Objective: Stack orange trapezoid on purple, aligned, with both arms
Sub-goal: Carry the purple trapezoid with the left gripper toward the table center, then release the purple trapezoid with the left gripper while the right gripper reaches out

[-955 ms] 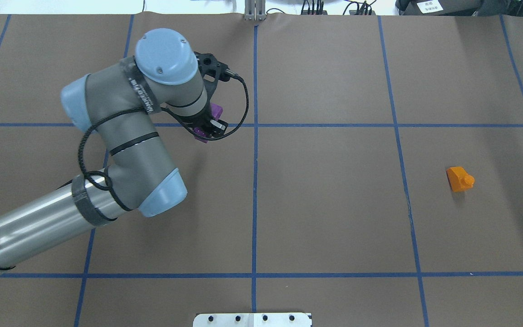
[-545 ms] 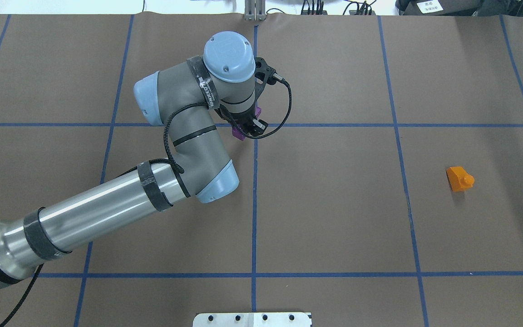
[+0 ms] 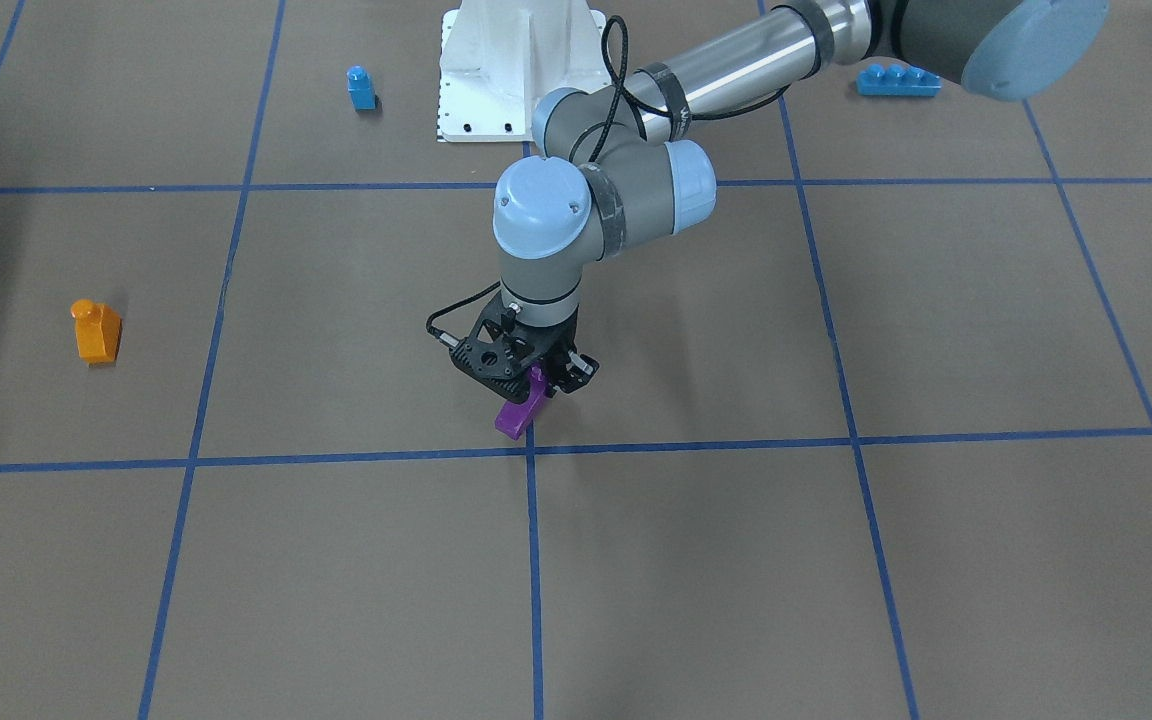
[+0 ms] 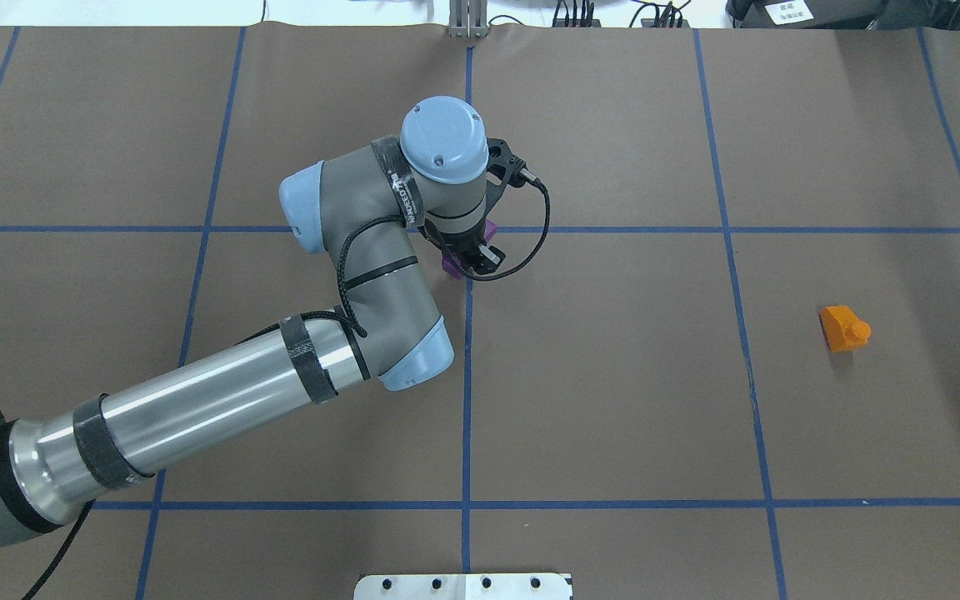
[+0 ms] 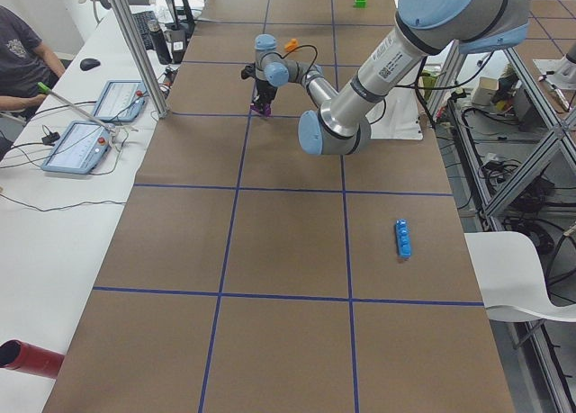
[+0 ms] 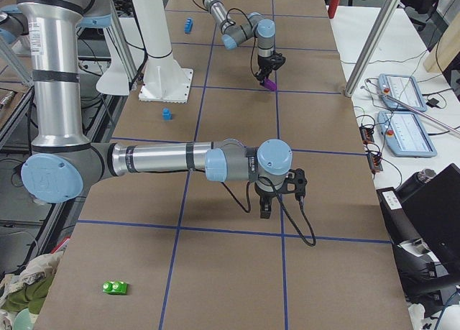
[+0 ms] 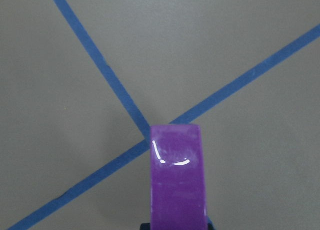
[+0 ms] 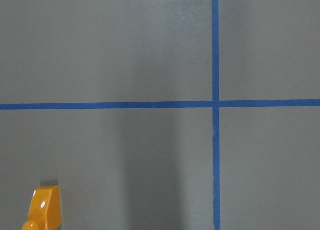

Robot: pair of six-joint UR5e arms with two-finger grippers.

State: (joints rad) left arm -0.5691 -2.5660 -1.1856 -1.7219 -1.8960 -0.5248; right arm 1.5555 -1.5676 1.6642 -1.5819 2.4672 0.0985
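The purple brick (image 3: 519, 412) is gripped by my left gripper (image 3: 539, 385), which is shut on it and holds it tilted, low over the crossing of the blue tape lines at the table's middle. It also shows in the overhead view (image 4: 451, 266) and fills the bottom of the left wrist view (image 7: 176, 182). The orange trapezoid (image 4: 842, 327) lies alone on the table far to the right, stud pointing sideways. It also shows in the front view (image 3: 96, 332) and the right wrist view (image 8: 46, 208). My right gripper (image 6: 265, 206) shows only in the right side view, and I cannot tell whether it is open or shut.
A small blue one-stud brick (image 3: 361, 87) and a long blue brick (image 3: 898, 80) lie near the white base pedestal (image 3: 516, 60). A green brick (image 6: 115, 287) lies at the table's near end in the right side view. Operator consoles stand along the far side.
My left arm has swung to the right with the purple brick, from left of the centre line to the tape crossing. The orange trapezoid has not moved.
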